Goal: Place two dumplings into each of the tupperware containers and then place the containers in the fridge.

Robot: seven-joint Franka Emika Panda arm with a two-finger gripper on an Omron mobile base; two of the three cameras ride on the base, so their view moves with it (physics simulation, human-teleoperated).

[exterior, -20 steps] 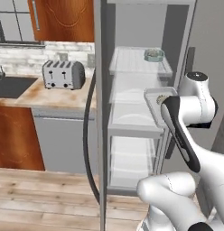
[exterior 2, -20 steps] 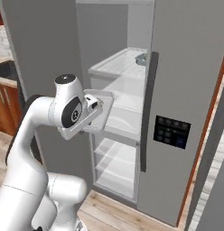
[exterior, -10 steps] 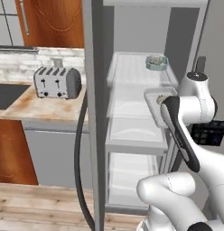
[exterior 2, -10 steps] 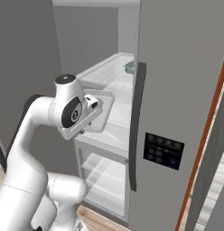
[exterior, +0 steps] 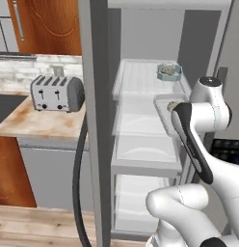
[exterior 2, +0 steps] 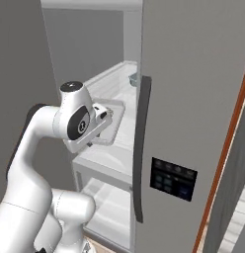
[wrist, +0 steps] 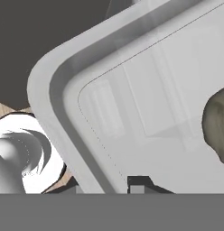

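Straight ahead of the gripper (exterior 2: pixel 108 116), the fridge (exterior: pixel 150 159) stands open, its upper shelf (exterior: pixel 140 118) just below the load. Narrow jaws pinch the near rim of a container (exterior 2: pixel 110 126), which reaches out flat from the fingers toward that shelf, a dumpling (wrist: pixel 217 124) inside. Farther in, the other container (exterior: pixel 169 72) sits on the upper shelf.

No legible text or labels
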